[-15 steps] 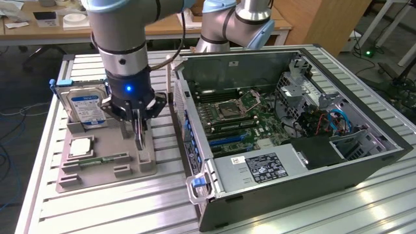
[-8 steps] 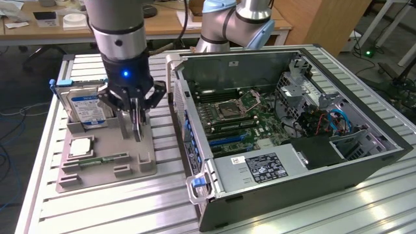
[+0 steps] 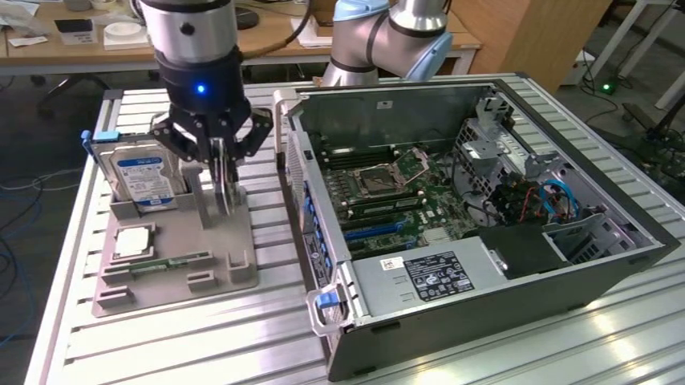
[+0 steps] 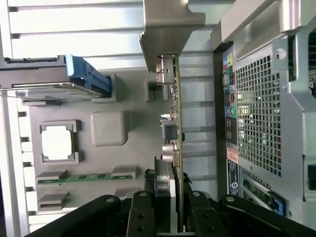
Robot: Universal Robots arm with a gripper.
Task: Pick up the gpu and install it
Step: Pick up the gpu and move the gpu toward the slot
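Blue-and-white label on the hard drive: there's print, but too small to read. Black label with white print on the power supply, and no word comes clear. In the wrist view, the orange-and-white sticker on the computer case is illegible too. The gpu, edge-on, offers nothing readable.

Silver arm, black end effector, blue light.

The pincer is black, the gpu green-edged, the holder grey, the hard drive label blue-white.
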